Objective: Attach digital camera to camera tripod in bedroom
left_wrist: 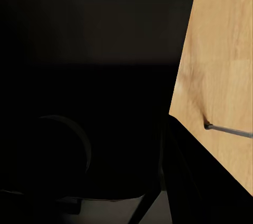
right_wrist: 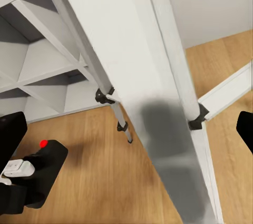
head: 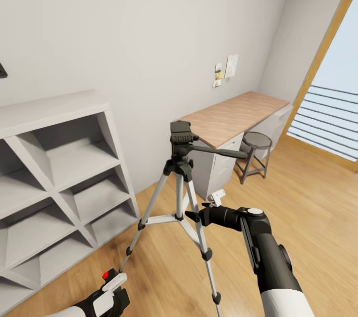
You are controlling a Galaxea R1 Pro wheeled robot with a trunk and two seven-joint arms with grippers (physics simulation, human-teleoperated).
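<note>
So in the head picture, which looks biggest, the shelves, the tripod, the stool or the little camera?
1. cube shelves
2. camera tripod
3. stool, though it stands farther off, so this is unsure
4. digital camera, held low in the left gripper

Tripod (head: 181, 193) legs smooth silver metal, head matt black; floor (head: 308, 217) and desktop (head: 233, 116) satin wood; shelves (head: 59, 178) matt white.

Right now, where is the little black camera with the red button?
In the head view, the digital camera sits low on the left in the left gripper, above the wood floor near the camera tripod leg.
</note>
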